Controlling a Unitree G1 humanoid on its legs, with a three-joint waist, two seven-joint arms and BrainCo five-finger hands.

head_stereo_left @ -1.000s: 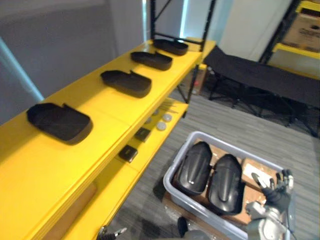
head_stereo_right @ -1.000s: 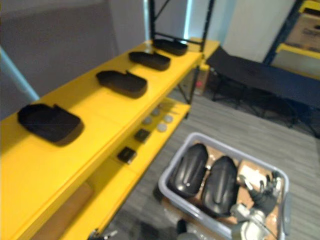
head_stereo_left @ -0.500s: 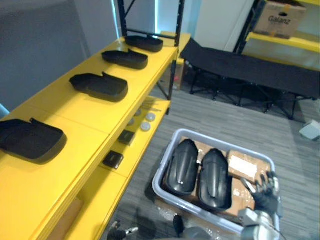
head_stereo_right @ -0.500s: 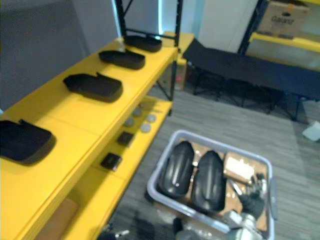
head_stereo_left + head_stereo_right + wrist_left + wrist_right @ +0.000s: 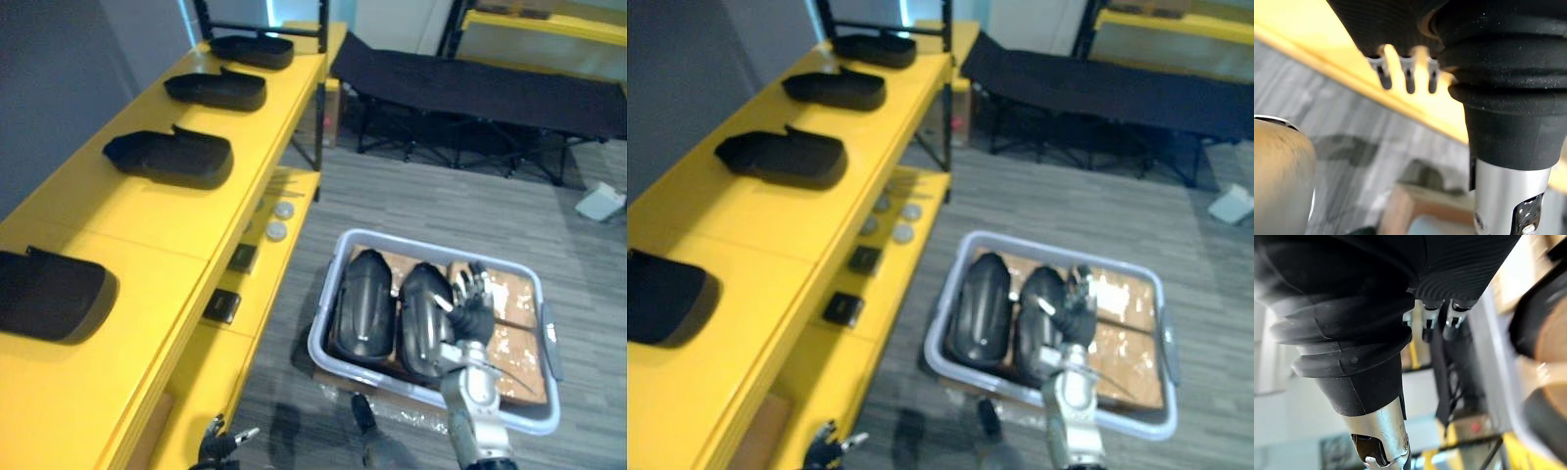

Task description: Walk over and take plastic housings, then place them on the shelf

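Observation:
Two glossy black plastic housings (image 5: 365, 305) (image 5: 421, 321) lie side by side in a grey bin (image 5: 333, 345) on the floor, on brown cardboard. My right hand (image 5: 472, 305) hovers open over the bin, its fingers spread upward right beside the right-hand housing and holding nothing. Several more black housings sit in a row on the yellow shelf's top board (image 5: 167, 211), among them ones at the near end (image 5: 51, 294), in the middle (image 5: 171, 159) and farther along (image 5: 217, 90). My left hand (image 5: 223, 447) hangs low beside the shelf, fingers (image 5: 1408, 74) relaxed and empty.
The lower shelf board (image 5: 257, 284) carries small dark boxes (image 5: 223, 305) and round discs (image 5: 278, 221). A black folding cot (image 5: 470, 86) stands behind the bin, with another yellow rack (image 5: 549, 20) past it. A white object (image 5: 600, 201) lies on the floor at right.
The whole view has swung toward the bin and downward. My right hand has moved from the bin's right rim to over its middle, beside the right-hand housing.

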